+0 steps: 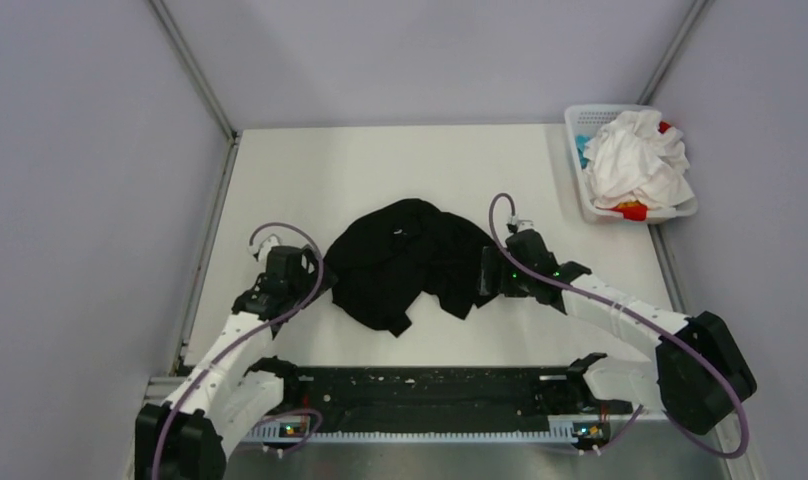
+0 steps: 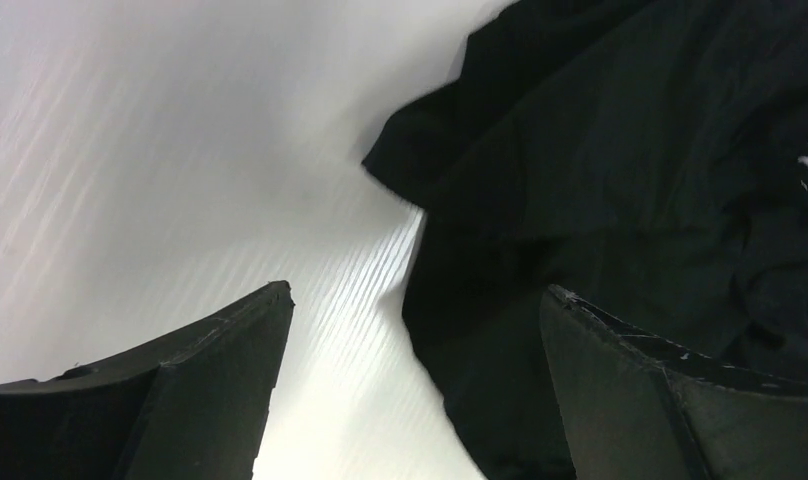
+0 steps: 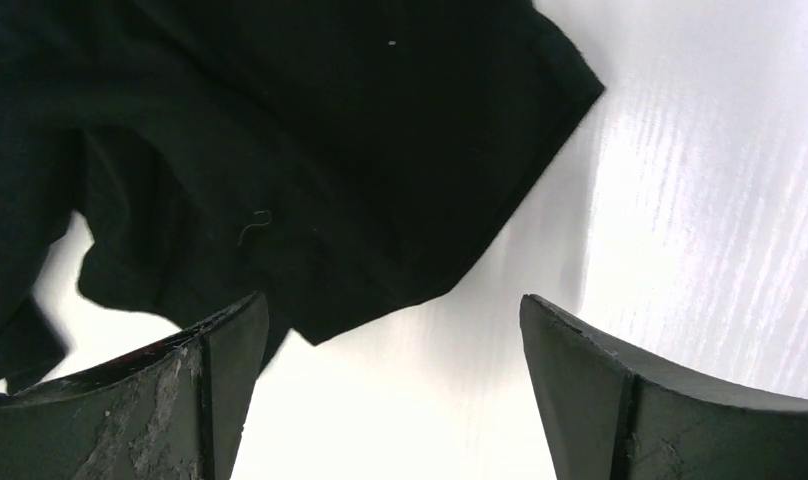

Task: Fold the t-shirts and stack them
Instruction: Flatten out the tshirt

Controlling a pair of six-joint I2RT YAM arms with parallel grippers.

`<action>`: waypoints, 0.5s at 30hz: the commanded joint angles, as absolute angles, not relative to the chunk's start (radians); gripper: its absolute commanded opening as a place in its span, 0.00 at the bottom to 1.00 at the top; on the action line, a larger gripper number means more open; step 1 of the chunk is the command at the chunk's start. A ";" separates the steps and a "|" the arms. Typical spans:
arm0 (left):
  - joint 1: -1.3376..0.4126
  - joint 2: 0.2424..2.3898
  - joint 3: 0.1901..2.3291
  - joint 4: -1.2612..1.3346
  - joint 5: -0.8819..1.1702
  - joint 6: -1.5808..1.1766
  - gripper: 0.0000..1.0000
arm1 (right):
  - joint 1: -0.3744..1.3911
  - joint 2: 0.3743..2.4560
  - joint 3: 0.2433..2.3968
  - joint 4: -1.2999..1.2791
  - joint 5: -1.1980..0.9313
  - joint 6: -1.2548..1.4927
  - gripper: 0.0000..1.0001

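Both arms stretched low over table (image 1: 300,180), flanking black t-shirt (image 1: 405,262); left gripper (image 1: 318,275) and right gripper (image 1: 486,272) spread wide, empty, at its edges.

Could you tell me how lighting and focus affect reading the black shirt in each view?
Top view: even light, sharp, yet the black shirt is a nearly featureless dark mass. Left wrist view: the table glares white with streaks; folds show faintly. Right wrist view: glare at right, shirt edge crisp.

Black t-shirt (image 1: 405,262) lies crumpled at centre; white t-shirts (image 1: 635,160) heaped far right.
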State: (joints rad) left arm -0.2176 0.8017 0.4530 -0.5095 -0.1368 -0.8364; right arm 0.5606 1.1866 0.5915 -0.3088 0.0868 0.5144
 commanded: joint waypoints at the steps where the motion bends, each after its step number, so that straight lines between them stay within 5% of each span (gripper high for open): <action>1: -0.214 0.954 0.497 -0.256 -0.188 -0.794 0.99 | 0.572 1.198 0.570 -0.287 0.181 0.575 0.94; 6: -0.211 1.172 0.561 -0.172 -0.134 -0.755 0.97 | 0.572 1.277 0.592 -0.183 0.268 0.609 0.91; 9: -0.209 1.271 0.577 -0.105 -0.118 -0.744 0.83 | 0.572 1.365 0.614 -0.108 0.268 0.613 0.85; 11: -0.207 1.330 0.600 -0.066 -0.082 -0.721 0.56 | 0.573 1.427 0.639 -0.089 0.257 0.600 0.73; 14: -0.203 1.402 0.678 -0.117 -0.024 -0.676 0.00 | 0.572 1.486 0.661 -0.061 0.233 0.601 0.48; 15: -0.201 1.417 0.701 -0.129 -0.027 -0.668 0.00 | 0.573 1.496 0.663 -0.041 0.216 0.596 0.37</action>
